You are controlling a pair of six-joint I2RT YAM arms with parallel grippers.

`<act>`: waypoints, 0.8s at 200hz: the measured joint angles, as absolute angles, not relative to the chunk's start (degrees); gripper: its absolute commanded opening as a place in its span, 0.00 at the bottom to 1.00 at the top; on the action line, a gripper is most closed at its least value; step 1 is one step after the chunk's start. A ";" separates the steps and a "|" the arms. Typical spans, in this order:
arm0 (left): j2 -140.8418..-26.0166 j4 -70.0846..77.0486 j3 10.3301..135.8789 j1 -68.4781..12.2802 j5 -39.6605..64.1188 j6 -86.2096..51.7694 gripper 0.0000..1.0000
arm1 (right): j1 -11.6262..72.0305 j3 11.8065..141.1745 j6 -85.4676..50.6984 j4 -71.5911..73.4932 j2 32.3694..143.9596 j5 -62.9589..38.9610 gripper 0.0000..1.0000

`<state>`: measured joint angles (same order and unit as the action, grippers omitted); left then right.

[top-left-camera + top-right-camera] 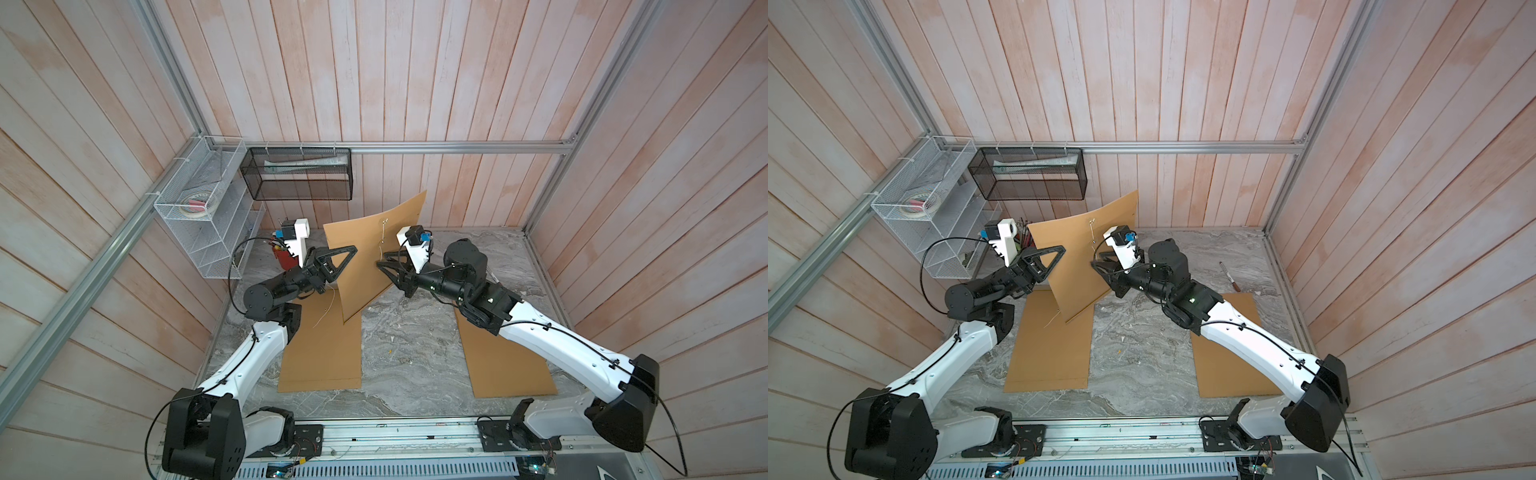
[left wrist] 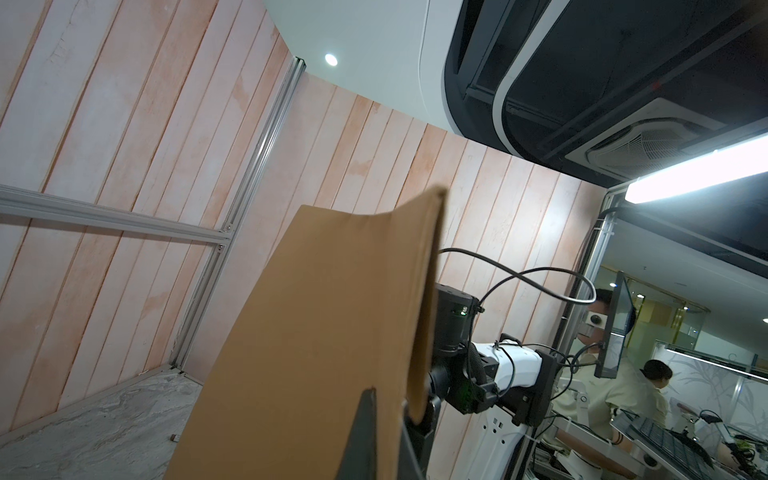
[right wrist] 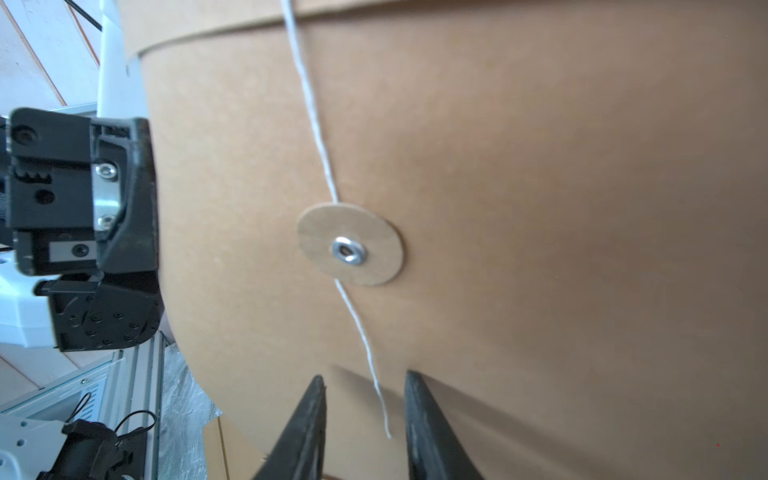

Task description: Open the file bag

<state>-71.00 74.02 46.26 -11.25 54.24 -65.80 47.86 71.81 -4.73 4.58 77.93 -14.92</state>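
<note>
The file bag is a brown kraft envelope held upright and bowed above the marble table. My left gripper is shut on its near side edge. On the bag's face sits a round paper disc with a metal eyelet. A thin white string runs past the disc, and its loose end hangs between the fingers of my right gripper. That gripper is open, its tips close to the bag's face, and it holds nothing.
Two more brown envelopes lie flat on the table, one under the left arm and one under the right arm. A marker lies at the right. A white wire rack, a black mesh basket and a red holder stand at the back left.
</note>
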 measured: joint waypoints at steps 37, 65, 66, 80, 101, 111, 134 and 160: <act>-71.05 74.46 46.26 -11.25 54.74 -66.24 0.00 | 47.86 71.81 -4.69 5.13 79.37 -15.55 0.26; -71.05 74.54 46.26 -11.25 55.05 -66.28 0.00 | 47.86 71.81 -4.69 5.30 79.83 -15.53 0.24; -71.05 74.56 46.26 -11.25 55.05 -66.28 0.00 | 47.86 71.81 -4.69 5.30 79.83 -15.53 0.24; -71.05 74.65 46.26 -11.25 55.05 -66.28 0.00 | 47.86 71.81 -4.69 5.69 79.83 -15.53 0.24; -71.05 74.85 46.26 -11.25 55.05 -66.39 0.00 | 47.86 71.83 -4.69 6.44 79.83 -15.51 0.24; -71.05 75.05 46.26 -11.25 55.05 -66.57 0.00 | 47.86 71.83 -4.69 6.85 79.83 -15.49 0.24; -71.05 75.11 46.26 -11.25 55.02 -66.74 0.00 | 47.83 71.83 -4.71 7.84 79.83 -15.46 0.22; -71.05 75.50 46.26 -11.25 55.05 -67.11 0.00 | 47.83 72.16 -4.78 8.32 79.88 -15.20 0.14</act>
